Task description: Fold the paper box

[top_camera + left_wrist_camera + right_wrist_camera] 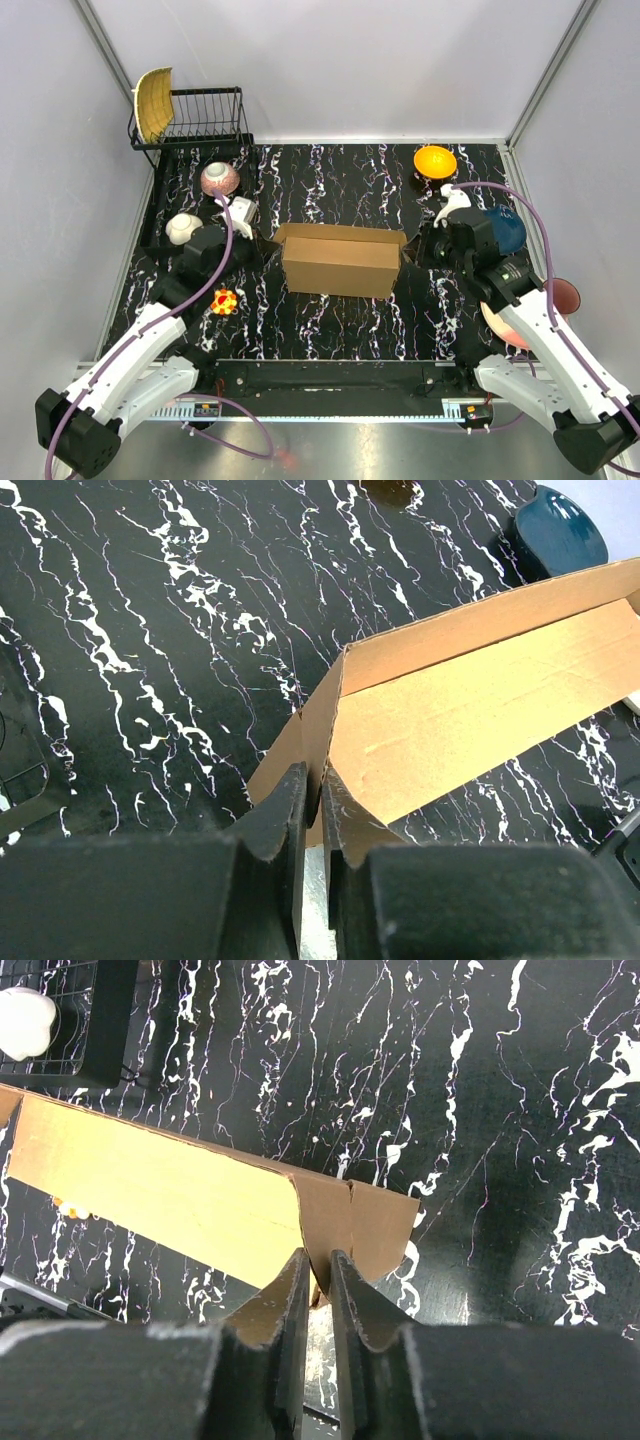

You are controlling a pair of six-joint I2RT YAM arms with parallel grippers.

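Note:
The paper box [340,260] is plain brown cardboard, standing in the middle of the black marbled table with its long wall facing me. My left gripper [262,243] is shut on the box's left end flap; the left wrist view shows the fingers [288,815] pinching the cardboard edge [330,725]. My right gripper [418,247] is shut on the box's right end flap; the right wrist view shows the fingers [345,1285] clamped on the flap [365,1225]. The box's inner wall [480,700] is lit pale.
A black wire dish rack [200,120] with a yellow plate [152,103] stands at the back left. A pink bowl [220,178], a white object [182,229] and a small red-yellow toy [224,301] lie left. An orange bowl [435,160], a blue bowl [505,228] and pink bowls [560,295] lie right.

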